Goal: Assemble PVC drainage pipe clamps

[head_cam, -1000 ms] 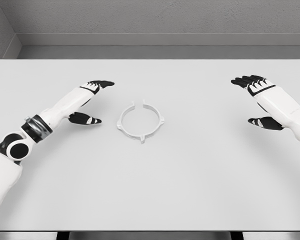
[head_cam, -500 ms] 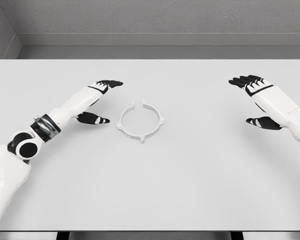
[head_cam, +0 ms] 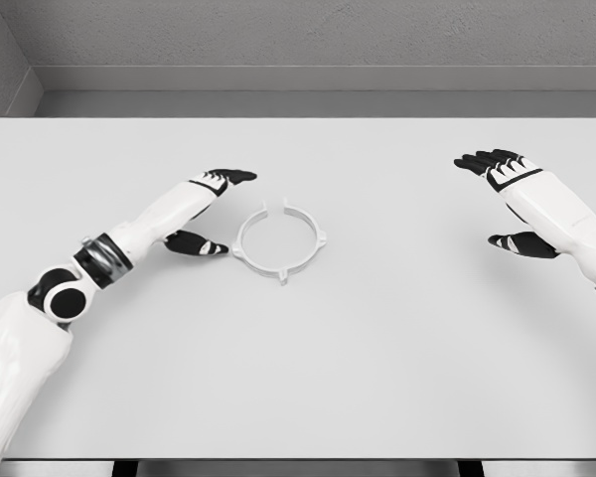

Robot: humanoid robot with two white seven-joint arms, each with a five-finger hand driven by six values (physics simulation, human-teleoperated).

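The pipe clamp [head_cam: 280, 241], a thin white ring with a gap on its far side and small lugs on its rim, lay flat on the worktop [head_cam: 377, 338], a little left of the middle. You could see only this one piece; no pipe, screw or second half showed anywhere, so nothing looked joined, and by these signs the assembly was at its very start, with the grasp itself not yet made.

The left hand [head_cam: 207, 211] sat just beside the ring on its left. Its fingers were stretched out flat above the ring's far-left edge and its thumb [head_cam: 201, 244] pointed at the near-left rim, close to it; whether the thumb touched the rim cannot be told. The hand was spread apart and held nothing.

The right hand [head_cam: 505, 204] hovered well apart on the right side of the worktop, fingers extended, thumb out, also empty.

For room, note that the ring stood far from every edge of the worktop, with bare white surface on all sides. The back wall [head_cam: 298, 40] rose beyond the far edge, well clear of both hands. You would likely find a thin flat ring hard to pinch from the surface.
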